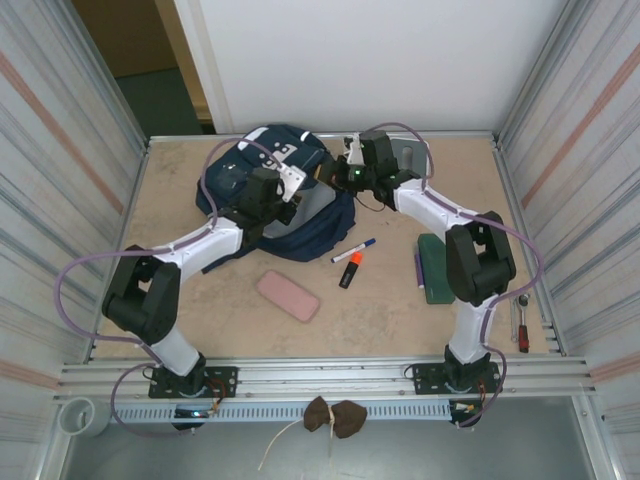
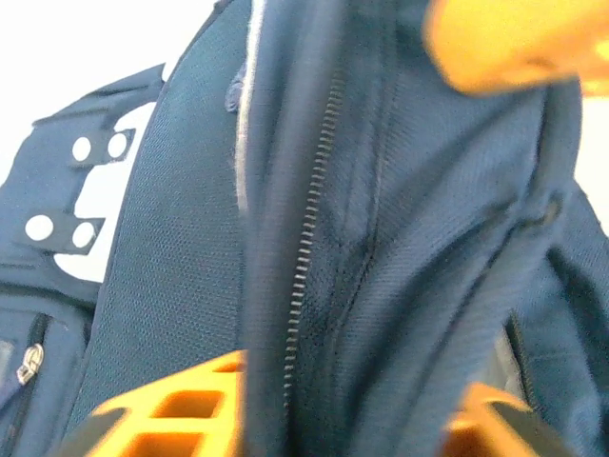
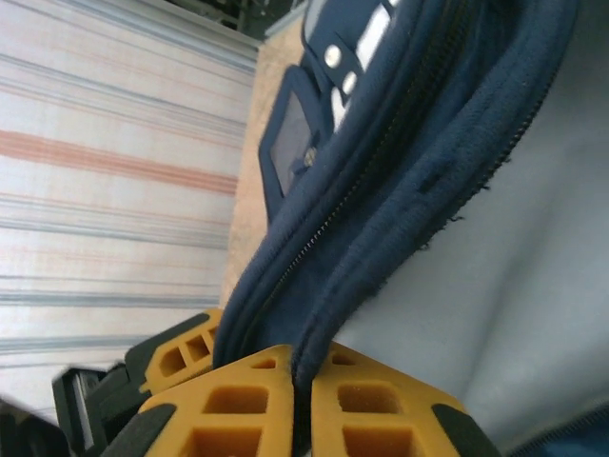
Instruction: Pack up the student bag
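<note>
**Your student bag (image 1: 325,232) sits upper centre on the desk (image 1: 200,320), with both grippers at its mouth.**
Your right gripper (image 3: 304,381) is clamped on the rim. The left gripper (image 1: 292,183) straddles zip fabric, but you cannot tell if it grips. Pull too hard and the rim may slip, closing the mouth. The visible grey lining holds nothing.

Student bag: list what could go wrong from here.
The right pincer pinches only the zipper rim of the student bag; it may slip and the mouth drop shut.
The left pincer has a fabric fold between its jaws in a blurred view; its hold looks unsure.
The pink case and orange highlighter lie outside, with both arms busy at the bag.
</note>
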`<control>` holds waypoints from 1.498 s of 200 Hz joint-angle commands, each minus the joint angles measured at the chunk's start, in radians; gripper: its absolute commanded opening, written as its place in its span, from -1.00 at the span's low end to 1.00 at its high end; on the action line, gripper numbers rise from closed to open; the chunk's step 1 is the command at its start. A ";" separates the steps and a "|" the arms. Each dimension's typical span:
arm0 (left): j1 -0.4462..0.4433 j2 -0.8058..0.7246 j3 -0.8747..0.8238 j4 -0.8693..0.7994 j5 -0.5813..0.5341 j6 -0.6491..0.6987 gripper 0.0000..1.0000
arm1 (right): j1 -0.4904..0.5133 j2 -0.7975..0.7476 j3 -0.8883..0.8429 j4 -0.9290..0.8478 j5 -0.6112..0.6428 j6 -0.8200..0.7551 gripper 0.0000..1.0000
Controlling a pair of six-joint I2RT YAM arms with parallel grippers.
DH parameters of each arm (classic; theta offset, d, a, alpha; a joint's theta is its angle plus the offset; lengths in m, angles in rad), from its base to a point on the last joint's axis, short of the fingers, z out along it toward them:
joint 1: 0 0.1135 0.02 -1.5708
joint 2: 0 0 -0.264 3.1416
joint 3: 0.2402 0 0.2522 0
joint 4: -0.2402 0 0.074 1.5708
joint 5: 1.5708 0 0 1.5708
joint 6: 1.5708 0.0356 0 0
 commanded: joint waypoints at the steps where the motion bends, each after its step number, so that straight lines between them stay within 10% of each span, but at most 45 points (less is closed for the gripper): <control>1: 0.071 -0.041 0.010 0.015 0.059 -0.092 -0.84 | -0.042 -0.140 -0.042 -0.133 0.015 -0.121 -0.59; 40: 0.110 -0.085 0.001 0.013 0.190 -0.193 -1.00 | -0.105 -0.335 -0.238 -0.422 0.343 -0.318 0.25; 96: 0.135 -0.099 0.003 -0.002 0.242 -0.261 -1.00 | -0.287 -0.540 -0.538 -0.656 0.750 -0.403 0.76; 200: 0.137 -0.085 -0.004 0.020 0.281 -0.269 -1.00 | -0.379 -0.365 -0.560 -0.667 0.679 -0.416 0.90; 299: 0.137 -0.086 -0.012 0.022 0.293 -0.260 -1.00 | -0.537 -0.343 -0.586 -0.639 0.567 -0.440 0.64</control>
